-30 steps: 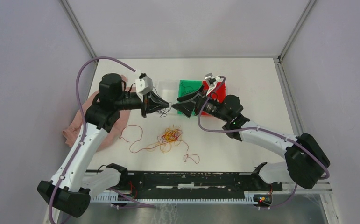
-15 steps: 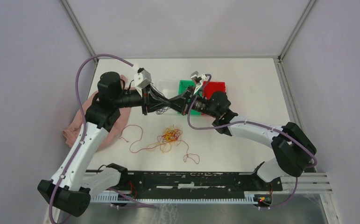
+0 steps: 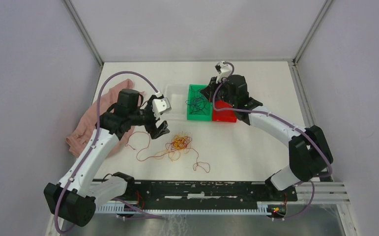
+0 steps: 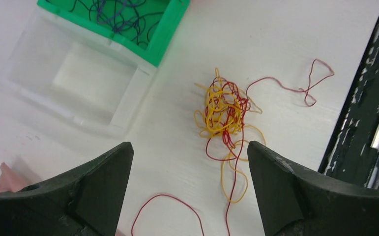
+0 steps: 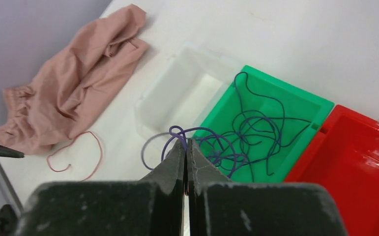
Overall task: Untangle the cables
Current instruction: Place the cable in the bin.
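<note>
On the bench (image 4: pixel 276 29), red and yellow cables (image 4: pixel 224 110) are lying knotted (red strands trailing loose). The right end effector (image 5: pixel 187 147) is pinching a purple cable (image 5: pixel 177 132), and the left end effector (image 4: pixel 189 162) is hanging spread wide.

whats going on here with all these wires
Two robot arms are working through tangled cables, seemingly sorting them by colour. The right arm's fingers are shut on a purple cable above the green bin, which holds more dark purple ones. The left arm's fingers are open, hovering over the red and yellow tangle on the table. The clear bin and red bin look empty.
</note>
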Robot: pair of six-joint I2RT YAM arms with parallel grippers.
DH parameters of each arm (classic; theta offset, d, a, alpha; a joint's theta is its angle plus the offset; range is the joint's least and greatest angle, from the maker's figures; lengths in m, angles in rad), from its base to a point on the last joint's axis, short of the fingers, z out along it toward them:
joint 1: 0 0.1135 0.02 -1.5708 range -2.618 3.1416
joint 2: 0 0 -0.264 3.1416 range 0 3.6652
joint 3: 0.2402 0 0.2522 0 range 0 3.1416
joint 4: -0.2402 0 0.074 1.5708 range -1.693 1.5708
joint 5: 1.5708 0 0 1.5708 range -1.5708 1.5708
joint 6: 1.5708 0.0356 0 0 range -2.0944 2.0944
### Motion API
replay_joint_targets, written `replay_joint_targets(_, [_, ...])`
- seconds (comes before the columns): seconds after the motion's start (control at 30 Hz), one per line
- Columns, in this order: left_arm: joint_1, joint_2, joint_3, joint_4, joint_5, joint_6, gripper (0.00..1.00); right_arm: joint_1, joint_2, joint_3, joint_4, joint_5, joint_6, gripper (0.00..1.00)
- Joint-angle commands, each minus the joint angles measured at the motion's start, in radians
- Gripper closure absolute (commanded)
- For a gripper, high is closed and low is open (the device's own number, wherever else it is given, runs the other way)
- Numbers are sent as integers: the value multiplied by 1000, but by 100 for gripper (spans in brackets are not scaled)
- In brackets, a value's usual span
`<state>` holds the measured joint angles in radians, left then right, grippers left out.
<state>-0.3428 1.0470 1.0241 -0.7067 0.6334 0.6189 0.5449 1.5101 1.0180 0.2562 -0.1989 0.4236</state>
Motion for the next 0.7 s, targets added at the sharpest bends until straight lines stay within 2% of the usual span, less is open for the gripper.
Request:
replay_joint_targets(0.0, [1,-11,-11,-34,-102,151,6,1,78,118,-128,95,-137,100])
replay_joint_targets(0.3, [1,-26,-13,-36,-75,147,6,-2,223,261,-195,252,-205,100])
replay_joint_targets(0.47, [1,-31,-21,-39,-68,156,6,-2,223,279,-212,350,-257,100])
replay_joint_targets(0.67, [1,-22,-11,-37,-39,148,5,-2,244,327,-215,394,-276,100])
